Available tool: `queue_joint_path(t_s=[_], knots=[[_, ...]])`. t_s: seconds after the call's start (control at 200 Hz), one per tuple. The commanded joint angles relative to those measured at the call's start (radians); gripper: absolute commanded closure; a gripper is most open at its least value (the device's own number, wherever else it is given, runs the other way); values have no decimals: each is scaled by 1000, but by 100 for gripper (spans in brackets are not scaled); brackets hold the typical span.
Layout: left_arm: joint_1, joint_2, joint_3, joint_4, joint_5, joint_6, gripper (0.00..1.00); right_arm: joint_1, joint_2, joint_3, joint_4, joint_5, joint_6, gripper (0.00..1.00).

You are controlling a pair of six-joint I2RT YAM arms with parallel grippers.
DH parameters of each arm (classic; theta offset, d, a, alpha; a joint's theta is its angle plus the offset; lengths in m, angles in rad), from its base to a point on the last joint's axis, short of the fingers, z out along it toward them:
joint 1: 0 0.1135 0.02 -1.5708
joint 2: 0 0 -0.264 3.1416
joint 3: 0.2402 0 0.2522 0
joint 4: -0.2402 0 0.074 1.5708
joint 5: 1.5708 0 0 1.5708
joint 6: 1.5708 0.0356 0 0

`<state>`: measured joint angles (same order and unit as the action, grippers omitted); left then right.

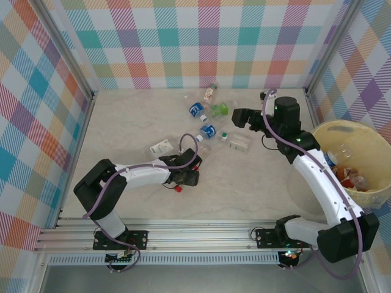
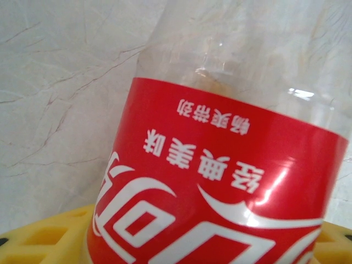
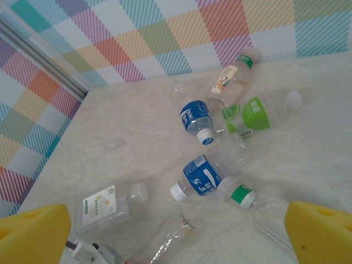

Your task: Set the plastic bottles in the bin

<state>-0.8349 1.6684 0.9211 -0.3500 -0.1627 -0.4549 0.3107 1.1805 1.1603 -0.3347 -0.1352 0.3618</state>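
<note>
Top view: the left gripper [image 1: 183, 178] lies low over a red-labelled bottle [image 2: 220, 181] near the middle of the table [image 1: 131, 116]. Its yellow pads [image 2: 44, 236] flank the label on both sides, but whether they press it cannot be told. The right gripper [image 1: 237, 116] hangs with its fingers [image 3: 33, 234] spread wide and nothing between them, just beside the loose plastic bottles [image 1: 211, 130] scattered toward the far checked wall [image 1: 208, 43]. The bin [image 1: 374, 194] stands at the table's right edge with bottles inside. The far-left floor and the near strip between the arms lie bare.
</note>
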Motion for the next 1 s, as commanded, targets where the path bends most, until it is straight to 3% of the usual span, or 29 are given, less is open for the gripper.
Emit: queue_joint_path(t_s=[0.0,0.185,0.46,0.725,0.845,0.995], knots=[[11,28,3,-7,45,4,60,11,31,30,-36,27,69,0],[25,17,-3,54,55,7,69,10,56,8,-12,-7,27,0],[71,-53,-31,220,243,40,81,10,37,-1,-30,63,10,0],[131,-186,1,243,346,67,82,11,31,-8,-14,54,115,0],[170,-235,15,281,439,50,82,10,31,-11,26,-17,166,0],[204,-270,9,374,552,-12,82,11,27,-46,186,-204,209,0]])
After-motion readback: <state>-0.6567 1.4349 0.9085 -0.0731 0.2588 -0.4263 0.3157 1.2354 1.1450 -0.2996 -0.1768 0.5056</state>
